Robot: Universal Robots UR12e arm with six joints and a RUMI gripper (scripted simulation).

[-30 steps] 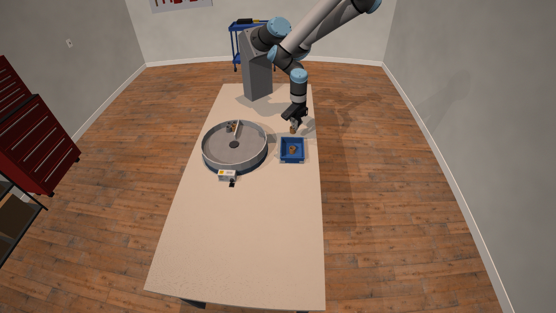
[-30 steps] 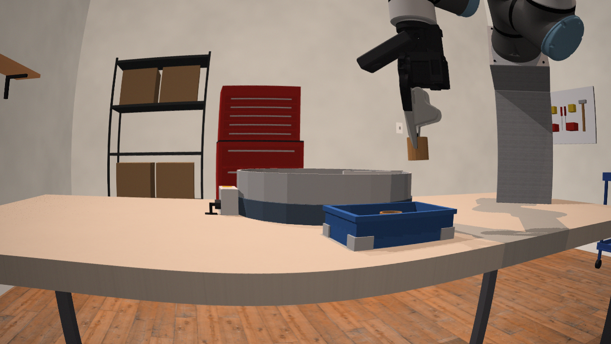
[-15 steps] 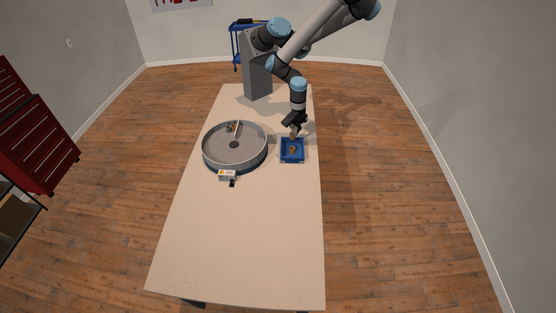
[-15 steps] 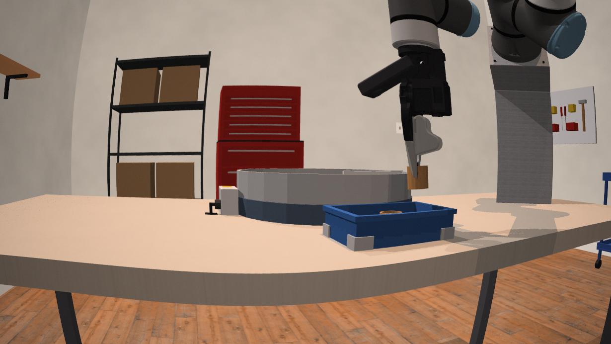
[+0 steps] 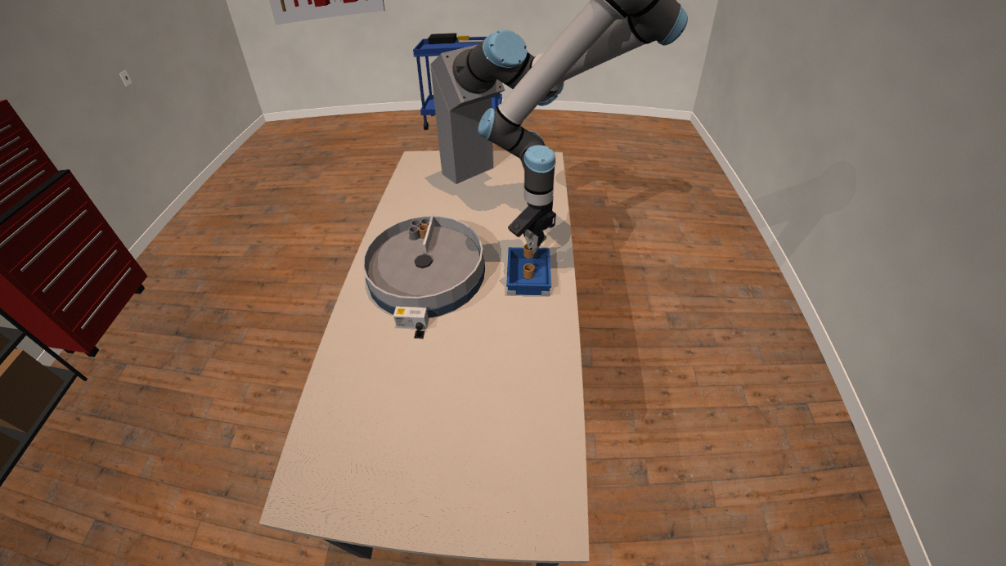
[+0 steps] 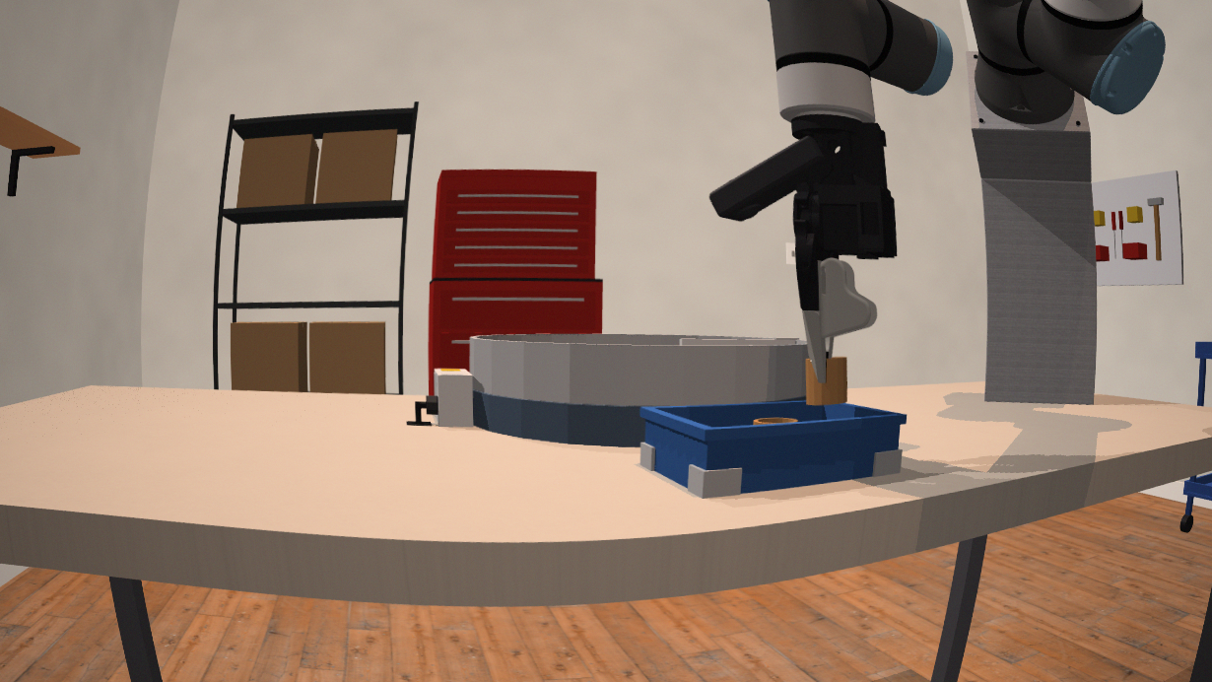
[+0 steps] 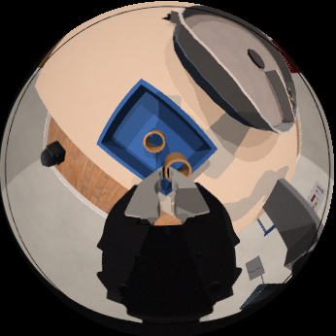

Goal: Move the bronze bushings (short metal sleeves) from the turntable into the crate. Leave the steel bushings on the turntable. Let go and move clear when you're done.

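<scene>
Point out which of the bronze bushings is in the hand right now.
The short bronze sleeve pinched by its wall in the two-jaw hand, just above the blue crate's far edge. Another bronze one rests inside the crate; a third stands on the grey turntable.

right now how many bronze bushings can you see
3. One stands inside the crate at, one is pinched by its wall in the gripper at over the crate's far end, one remains on the turntable at.

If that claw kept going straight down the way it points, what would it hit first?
Probably the floor of the blue plastic crate, near its far wall. The claw points straight down, pinching a bronze bushing by its wall, just above the rim. The other bronze bushing inside looks off to the side.
</scene>
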